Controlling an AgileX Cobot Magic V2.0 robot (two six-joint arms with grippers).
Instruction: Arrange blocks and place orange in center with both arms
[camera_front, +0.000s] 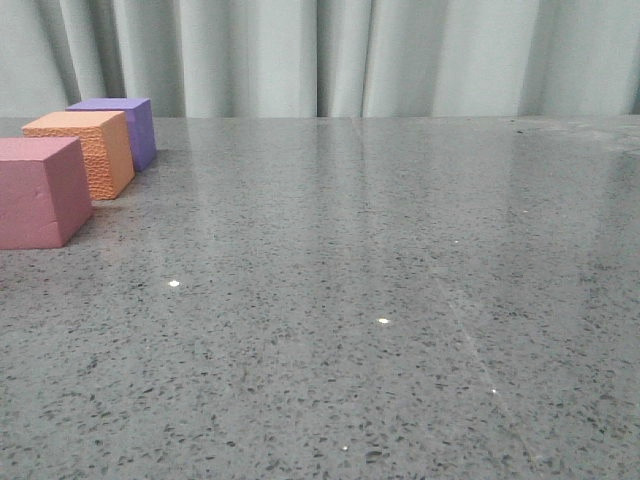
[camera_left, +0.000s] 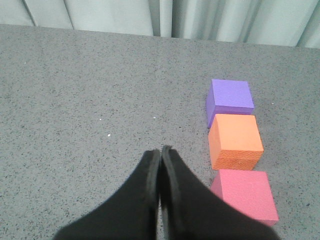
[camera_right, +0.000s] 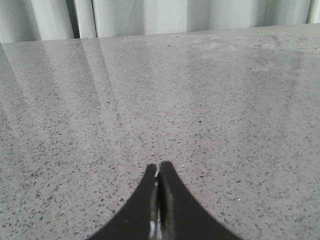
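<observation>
Both hands clenched, empty: left hand (camera_left: 160, 152), right hand (camera_right: 158, 167). Orange cube (camera_front: 82, 150) already sits between purple cube (camera_front: 125, 125) and pink cube (camera_front: 40, 190), far-left worktop (camera_front: 400, 300).

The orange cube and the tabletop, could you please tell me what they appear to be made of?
The orange cube looks like matte foam; its side face is pebbled and leathery, with no shine. The tabletop appears to be polished speckled stone or a composite, since it is grey with dark flecks and glossy reflections.
</observation>
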